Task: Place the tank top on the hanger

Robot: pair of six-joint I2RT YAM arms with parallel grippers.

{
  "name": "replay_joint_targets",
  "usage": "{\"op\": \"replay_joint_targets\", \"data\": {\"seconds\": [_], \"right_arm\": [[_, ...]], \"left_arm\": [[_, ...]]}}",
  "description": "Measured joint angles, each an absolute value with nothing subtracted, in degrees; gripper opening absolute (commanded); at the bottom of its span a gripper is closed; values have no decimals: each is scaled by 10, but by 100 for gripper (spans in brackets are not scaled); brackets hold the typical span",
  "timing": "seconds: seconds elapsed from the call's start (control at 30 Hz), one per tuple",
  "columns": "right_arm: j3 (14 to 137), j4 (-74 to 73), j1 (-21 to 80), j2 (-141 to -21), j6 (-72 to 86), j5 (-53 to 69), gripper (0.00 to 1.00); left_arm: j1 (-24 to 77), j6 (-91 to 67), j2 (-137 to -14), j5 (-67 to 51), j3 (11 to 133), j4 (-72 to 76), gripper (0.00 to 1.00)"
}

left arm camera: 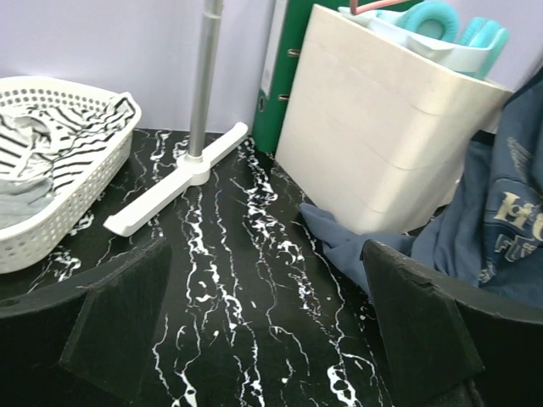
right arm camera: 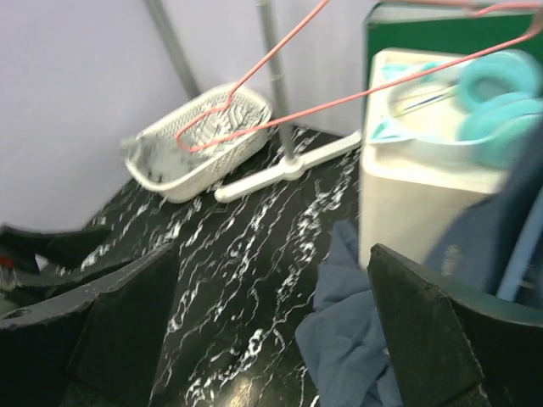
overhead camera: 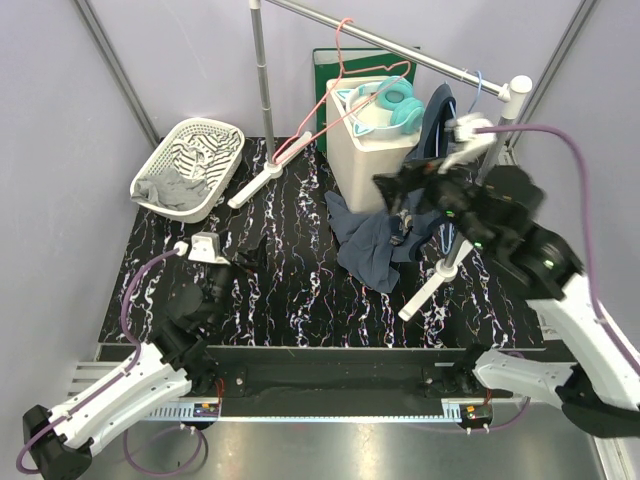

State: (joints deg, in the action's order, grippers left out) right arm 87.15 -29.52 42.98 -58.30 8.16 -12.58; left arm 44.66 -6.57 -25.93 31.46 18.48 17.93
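The navy tank top [overhead camera: 372, 243] hangs from the rail by the white box, and its lower part lies crumpled on the black marbled table. It also shows in the left wrist view [left arm camera: 496, 216] and the right wrist view [right arm camera: 356, 335]. The light-blue hanger's hook [overhead camera: 478, 88] sits over the rail above the top. A light-blue bar of the hanger [right arm camera: 517, 263] shows at the cloth's edge. My right gripper [overhead camera: 398, 200] [right arm camera: 263, 331] is open and empty, raised just above and beside the top. My left gripper [overhead camera: 252, 255] [left arm camera: 267, 331] is open and empty, well above the table, left of the top.
A white basket [overhead camera: 215, 130] with striped and grey cloth stands at the back left. A white box [overhead camera: 365, 160] holds teal headphones [overhead camera: 398, 103], with a green binder [overhead camera: 335, 60] behind. A pink-red hanger [overhead camera: 335, 95] hangs on the rack rail [overhead camera: 400, 45]. The rack's feet [overhead camera: 255, 185] [overhead camera: 428, 288] rest on the table.
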Motion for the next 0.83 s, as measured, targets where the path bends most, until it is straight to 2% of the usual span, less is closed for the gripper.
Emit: {"op": "replay_joint_targets", "data": {"seconds": [0.3, 0.6, 0.83], "right_arm": [[837, -251, 596, -714, 61, -128, 100], [632, -174, 599, -712, 138, -143, 100], [573, -145, 599, -706, 178, -173, 100]], "left_arm": [[447, -71, -260, 351, 192, 157, 99], [447, -76, -254, 380, 197, 155, 99], [447, -76, -247, 385, 197, 155, 99]]}}
